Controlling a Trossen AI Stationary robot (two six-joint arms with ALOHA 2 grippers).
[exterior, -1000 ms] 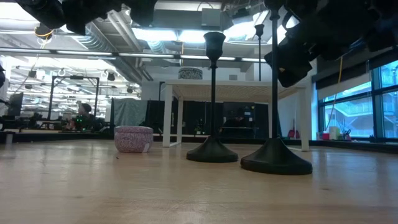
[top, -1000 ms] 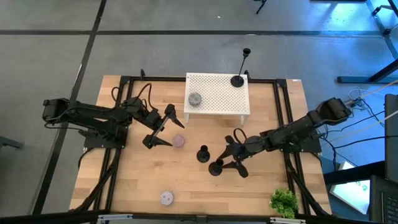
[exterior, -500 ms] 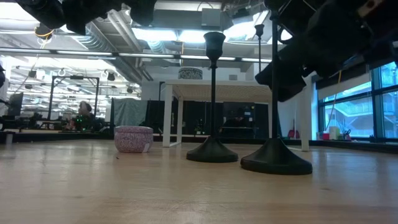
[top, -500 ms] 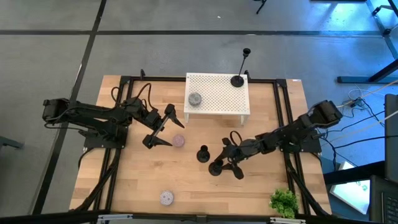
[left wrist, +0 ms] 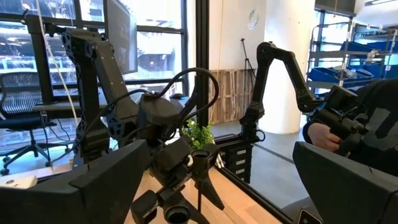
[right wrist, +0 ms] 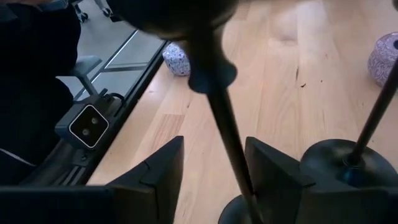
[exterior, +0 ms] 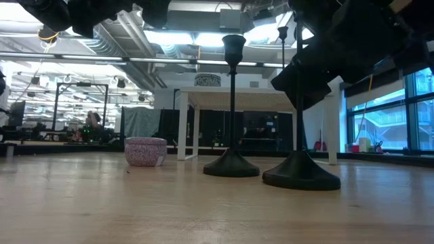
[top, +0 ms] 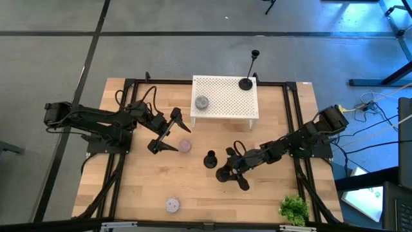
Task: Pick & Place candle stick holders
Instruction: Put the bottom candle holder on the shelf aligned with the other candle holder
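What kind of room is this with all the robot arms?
Probably a robotics lab or workshop. Two robot arms work at a framed wooden table on a bare concrete floor, another robot arm stands off by the window, and pipes and strip lights run across the open ceiling.

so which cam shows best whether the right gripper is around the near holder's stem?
Right wrist view: the stem runs up between the right gripper's open fingers, not yet pinched. High view shows the gripper at that holder but hides the gap. Low view shows only dark arm bulk beside the stem. Left wrist view sees it from nearby.
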